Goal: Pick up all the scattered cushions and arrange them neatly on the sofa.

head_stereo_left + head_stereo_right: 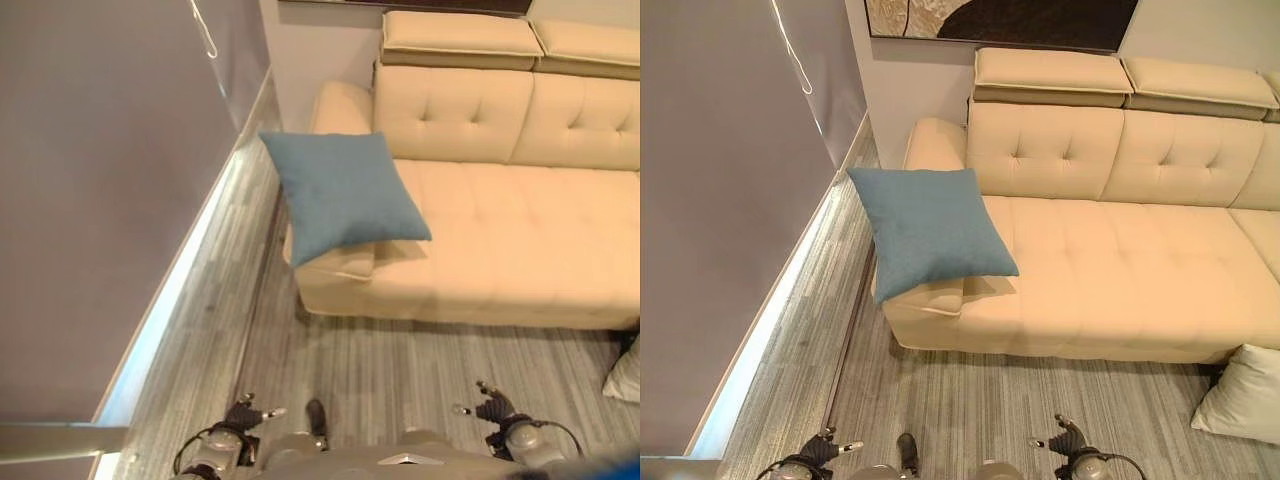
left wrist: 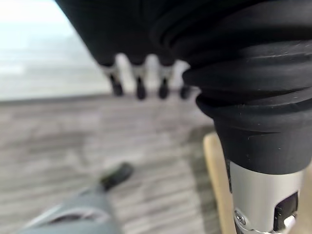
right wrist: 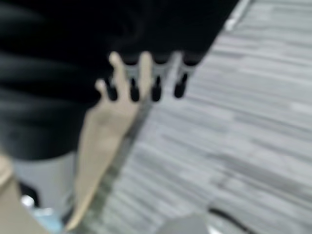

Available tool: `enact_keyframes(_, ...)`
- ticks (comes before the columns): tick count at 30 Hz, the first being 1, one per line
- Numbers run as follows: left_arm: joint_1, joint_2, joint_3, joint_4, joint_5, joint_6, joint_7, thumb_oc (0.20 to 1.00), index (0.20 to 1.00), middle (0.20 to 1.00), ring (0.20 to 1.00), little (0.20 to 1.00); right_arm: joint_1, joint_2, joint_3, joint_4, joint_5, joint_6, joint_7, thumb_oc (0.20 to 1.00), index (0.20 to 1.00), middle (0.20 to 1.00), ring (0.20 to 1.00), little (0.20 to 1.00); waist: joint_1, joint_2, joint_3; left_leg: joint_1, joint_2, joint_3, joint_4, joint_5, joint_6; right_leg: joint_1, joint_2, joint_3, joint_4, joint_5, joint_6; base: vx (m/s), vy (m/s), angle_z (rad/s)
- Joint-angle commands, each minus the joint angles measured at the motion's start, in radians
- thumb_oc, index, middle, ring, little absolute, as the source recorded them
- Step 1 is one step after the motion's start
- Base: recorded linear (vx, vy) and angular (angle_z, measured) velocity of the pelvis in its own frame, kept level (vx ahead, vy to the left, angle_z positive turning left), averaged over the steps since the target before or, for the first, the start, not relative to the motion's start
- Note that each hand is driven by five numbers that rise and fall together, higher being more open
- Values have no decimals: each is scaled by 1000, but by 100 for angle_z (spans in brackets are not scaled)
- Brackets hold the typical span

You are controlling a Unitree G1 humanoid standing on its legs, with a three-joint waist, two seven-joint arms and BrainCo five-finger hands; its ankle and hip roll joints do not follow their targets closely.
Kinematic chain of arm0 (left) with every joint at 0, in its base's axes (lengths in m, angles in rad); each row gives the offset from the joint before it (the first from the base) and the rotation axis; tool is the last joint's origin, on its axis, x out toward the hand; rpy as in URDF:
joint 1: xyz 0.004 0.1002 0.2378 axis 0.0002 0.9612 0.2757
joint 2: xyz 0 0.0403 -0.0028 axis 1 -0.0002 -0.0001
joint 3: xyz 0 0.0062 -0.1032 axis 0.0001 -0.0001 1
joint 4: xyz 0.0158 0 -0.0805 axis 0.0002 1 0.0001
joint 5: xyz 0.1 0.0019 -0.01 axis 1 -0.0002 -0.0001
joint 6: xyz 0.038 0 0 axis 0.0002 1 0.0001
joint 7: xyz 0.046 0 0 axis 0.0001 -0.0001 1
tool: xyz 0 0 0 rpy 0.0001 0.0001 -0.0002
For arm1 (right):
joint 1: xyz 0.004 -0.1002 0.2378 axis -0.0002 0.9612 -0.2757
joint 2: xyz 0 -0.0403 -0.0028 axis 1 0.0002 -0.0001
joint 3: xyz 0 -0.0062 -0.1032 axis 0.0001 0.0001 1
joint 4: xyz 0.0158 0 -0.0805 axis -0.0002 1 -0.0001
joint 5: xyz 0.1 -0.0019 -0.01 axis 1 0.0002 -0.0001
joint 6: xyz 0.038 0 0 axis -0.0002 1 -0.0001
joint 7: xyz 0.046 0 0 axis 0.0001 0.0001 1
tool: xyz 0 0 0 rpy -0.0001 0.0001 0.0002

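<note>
Your blue cushion (image 1: 930, 230) lies tilted on the sofa (image 1: 1120, 270), at its left armrest end, overhanging the armrest's outer side. A white cushion (image 1: 1245, 395) lies on the floor (image 1: 970, 400) by the sofa's right. Your left hand (image 2: 141, 85) and right hand (image 3: 146, 83) hang low, fingers straight, holding nothing.

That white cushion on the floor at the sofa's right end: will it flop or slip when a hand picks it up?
The white cushion looks plump and soft, so it would likely sag around a pinch rather than stay flat. Probably light for its bulk. Its cover looks like matte fabric, so slipping seems unlikely. Both the left hand and right hand hang empty.
</note>
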State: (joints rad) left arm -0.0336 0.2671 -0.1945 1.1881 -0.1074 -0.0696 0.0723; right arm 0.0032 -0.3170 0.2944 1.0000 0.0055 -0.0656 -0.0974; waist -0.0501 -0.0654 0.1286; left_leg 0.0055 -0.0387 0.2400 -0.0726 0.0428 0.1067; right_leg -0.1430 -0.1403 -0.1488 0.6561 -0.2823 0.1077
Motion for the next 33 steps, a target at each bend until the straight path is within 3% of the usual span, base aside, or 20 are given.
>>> enact_keyframes(1, 4, 9, 28, -34, -21, -11, 9, 1000, 1000, 1000, 1000, 1000, -54, -21, -11, -11, 9, -17, -10, 1000, 1000, 1000, 1000, 1000, 11, 14, 29, 9, 43, -34, 127, -125, -88, 31, 23, 4, -317, 266, 9, 287, -42, -15)
enact_keyframes(4, 0, 9, 27, -39, -23, -16, 10, 1000, 1000, 1000, 1000, 1000, -61, -33, 1, -22, 2, -14, -13, 1000, 1000, 1000, 1000, 1000, -8, 8, 33, 65, 32, -41, 104, -149, -99, -13, 23, -41, -504, 299, 25, 303, -91, -4)
enact_keyframes(7, -7, 9, 25, -37, -15, -24, 14, 1000, 1000, 1000, 1000, 1000, -61, -44, 9, -14, -12, -5, -12, 1000, 1000, 1000, 1000, 1000, -46, 10, 47, 120, 26, -74, 93, -174, -108, -64, 62, 22, -641, 356, 53, 305, -94, -2)
enact_keyframes(9, -13, 8, 23, -27, -4, -28, 12, 1000, 1000, 1000, 1000, 1000, -50, -46, 7, 0, -10, -2, -6, 1000, 1000, 1000, 1000, 1000, -61, 7, 40, 145, 21, -97, 78, -189, -121, -50, 76, 93, -676, 366, 55, 278, -128, 22)
enact_keyframes(12, -17, -2, 9, -21, 8, -29, 10, 1000, 1000, 1000, 1000, 1000, -38, -51, 3, 24, -11, -4, -3, 1000, 1000, 1000, 1000, 1000, -72, 7, 30, 157, 41, -114, 113, -193, -141, -29, 73, 105, -651, 379, 34, 267, -207, 45)
enact_keyframes(13, -23, -7, -1, -40, -3, -32, -2, 1000, 1000, 1000, 1000, 1000, -31, -57, -13, 28, 1, -9, -4, 1000, 1000, 1000, 1000, 1000, -75, 1, 37, 92, 81, -94, 272, -131, -177, 8, 65, 84, -659, 367, 12, 164, -192, 63)
enact_keyframes(14, -23, -7, -1, -41, -3, -32, -2, 1000, 1000, 1000, 1000, 1000, -31, -56, -13, 29, 1, -9, -4, 1000, 1000, 1000, 1000, 1000, -77, 2, 36, 88, 83, -96, 278, -134, -177, 8, 65, 82, -660, 367, 11, 83, -228, 74)
enact_keyframes(15, -34, -5, -11, -58, -11, -33, -4, 1000, 1000, 1000, 1000, 1000, -35, -63, -16, 28, 13, -14, -9, 1000, 1000, 1000, 1000, 1000, -72, -10, 54, 9, 111, -85, 415, -82, -196, 34, 63, 74, -662, 355, -10, 49, -209, 69)
enact_keyframes(16, -41, -1, -16, -80, -25, -32, -8, 1000, 1000, 1000, 1000, 1000, -38, -67, -17, 31, 27, -12, -9, 1000, 1000, 1000, 1000, 1000, -60, -28, 63, -59, 135, -69, 521, -38, -189, 68, 68, 63, -670, 333, -40, 50, -207, 62)
enact_keyframes(18, -42, 1, -16, -84, -32, -31, -6, 1000, 1000, 1000, 1000, 1000, -37, -67, -14, 34, 29, -11, -8, 1000, 1000, 1000, 1000, 1000, -52, -36, 64, -84, 140, -59, 535, -37, -184, 88, 68, 57, -672, 323, -48, 104, -113, 27)
enact_keyframes(21, -37, 0, -7, -88, -44, -31, -4, 1000, 1000, 1000, 1000, 1000, -30, -67, -17, 41, 31, -13, -10, 1000, 1000, 1000, 1000, 1000, -36, -38, 57, -83, 143, -36, 384, -72, -174, 128, 62, 44, -682, 297, -34, 168, 12, 16)
enact_keyframes(24, -30, -1, -3, -82, -48, -33, 2, 1000, 1000, 1000, 1000, 1000, -31, -65, -25, 37, 31, -18, -17, 1000, 1000, 1000, 1000, 1000, -23, -13, 44, -78, 145, -41, 170, -46, -191, 157, 72, 34, -683, 267, -17, 172, 103, 24)
enact_keyframes(33, -24, 33, 19, -64, -11, -28, 22, 1000, 1000, 1000, 1000, 1000, -37, -66, -31, 20, -4, -15, -33, 1000, 1000, 1000, 1000, 1000, -19, -2, 9, -3, 94, -47, 83, -46, -177, 166, 41, 47, -692, 290, 20, 94, 108, -13)
